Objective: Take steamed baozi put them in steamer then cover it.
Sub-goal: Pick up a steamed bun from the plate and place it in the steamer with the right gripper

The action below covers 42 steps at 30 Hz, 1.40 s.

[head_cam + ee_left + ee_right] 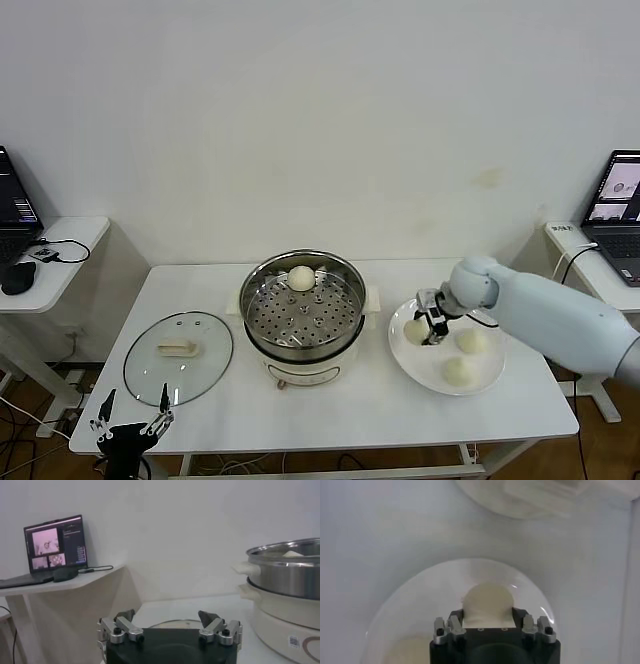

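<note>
Idling above the tabletop's (330, 410) near edge, left gripper (133, 415) is gaping wide; right gripper (432, 327) is clamping a baozi (415, 331) on the plate (490, 375).

Cream-white baozi (300, 277); silver perforated steamer (303, 303); white plate (480, 378); black tool (434, 327).

The right arm, a smooth pale-grey tube, reaches in from the right edge of the head view, its wrist bent downward. Its black right gripper (430, 328) with silver knuckles points down, fingers (455, 617) pressed against both sides of a round cream-white bun (487, 602). The black left gripper (132, 418) hangs low at the near left, its dark fingers (207, 616) spread wide apart.
</note>
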Tool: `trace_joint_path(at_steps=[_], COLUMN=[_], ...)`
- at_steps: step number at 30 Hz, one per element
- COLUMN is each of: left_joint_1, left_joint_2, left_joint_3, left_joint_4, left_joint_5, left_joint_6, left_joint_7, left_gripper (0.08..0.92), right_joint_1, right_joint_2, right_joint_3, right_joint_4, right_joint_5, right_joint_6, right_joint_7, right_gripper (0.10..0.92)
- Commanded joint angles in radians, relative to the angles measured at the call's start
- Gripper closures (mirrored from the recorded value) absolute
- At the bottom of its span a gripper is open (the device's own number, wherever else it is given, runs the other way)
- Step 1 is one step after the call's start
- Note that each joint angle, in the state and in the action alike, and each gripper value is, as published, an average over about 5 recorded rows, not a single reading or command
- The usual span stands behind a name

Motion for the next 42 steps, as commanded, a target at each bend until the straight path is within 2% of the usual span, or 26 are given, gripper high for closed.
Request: trace_joint_path(at_steps=[1, 8, 13, 17, 26, 42], left_joint_1=[0.002, 0.003, 0.003, 0.007, 0.013, 0.007], left_joint_2=[0.001, 0.009, 0.011, 0.010, 0.004, 0.001], left_joint_3=[0.007, 0.005, -0.001, -0.009, -0.028, -0.038], left_joint_4=[-0.009, -0.023, -0.025, -0.025, -0.039, -0.041], left_joint_5=[0.002, -0.004, -0.012, -0.012, -0.016, -0.024], left_joint_6=[0.002, 0.002, -0.001, -0.007, -0.007, -0.007], left_joint_7=[0.001, 0.002, 0.001, 0.000, 0.000, -0.001], left_gripper=[0.177, 0.177, 0.177, 0.177, 0.177, 0.177], right_joint_1=[0.322, 0.502, 0.497, 0.450, 0.339, 0.181], right_joint_2=[-0.043, 0.069, 0.191, 0.327, 0.583, 0.698], right_joint_3=[-0.114, -0.165, -0.173, -0.178, -0.175, -0.170], right_joint_4=[0.097, 0.128, 0.144, 0.094, -0.081, -0.232], right_joint_5=[0.153, 0.330, 0.455, 0.497, 0.513, 0.421], right_joint_6=[-0.035, -0.106, -0.183, -0.223, -0.278, -0.272], right_joint_7=[-0.013, 0.016, 0.084, 0.143, 0.201, 0.208], right_gripper=[0.405, 0.398, 0.394, 0.389, 0.382, 0.381])
